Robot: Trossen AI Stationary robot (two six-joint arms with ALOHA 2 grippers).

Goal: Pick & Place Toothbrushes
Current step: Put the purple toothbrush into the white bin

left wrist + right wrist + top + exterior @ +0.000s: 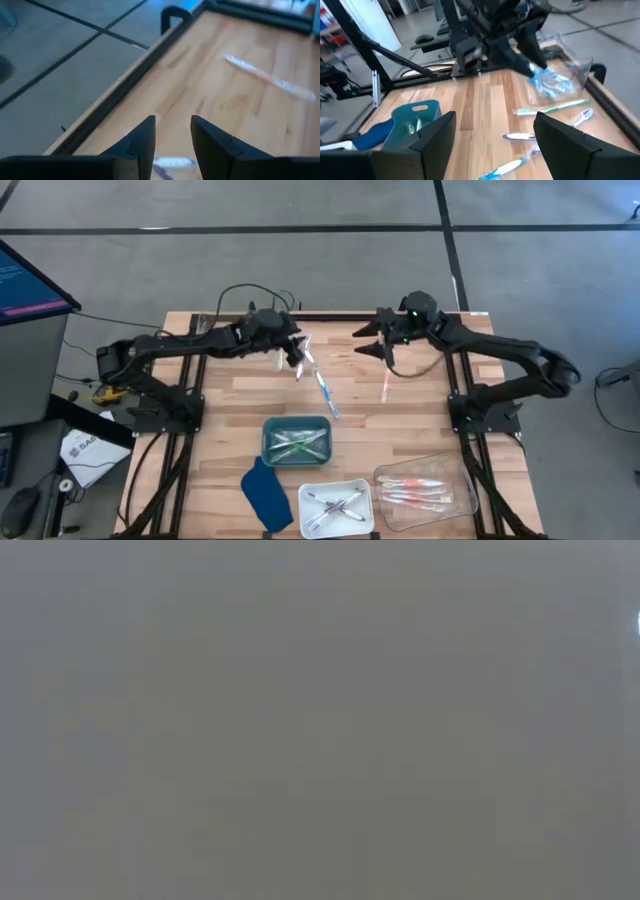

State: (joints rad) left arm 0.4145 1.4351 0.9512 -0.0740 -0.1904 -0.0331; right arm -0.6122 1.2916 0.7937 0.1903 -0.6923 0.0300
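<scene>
Where the table's far edge runs, both hands, left hand, right hand, close alongside.

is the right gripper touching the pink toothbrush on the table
Apart. The left wrist view shows the pink toothbrush alone on bare wood, no right gripper on it.

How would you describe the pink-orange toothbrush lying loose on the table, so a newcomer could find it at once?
Start at the wooden table seen from above and go to the right gripper near its far edge. Directly below it lies one pink-orange toothbrush, alone on bare wood. The other pink-orange ones sit in the clear tray, and the nearby loose blue toothbrush lies by the left gripper.
</scene>
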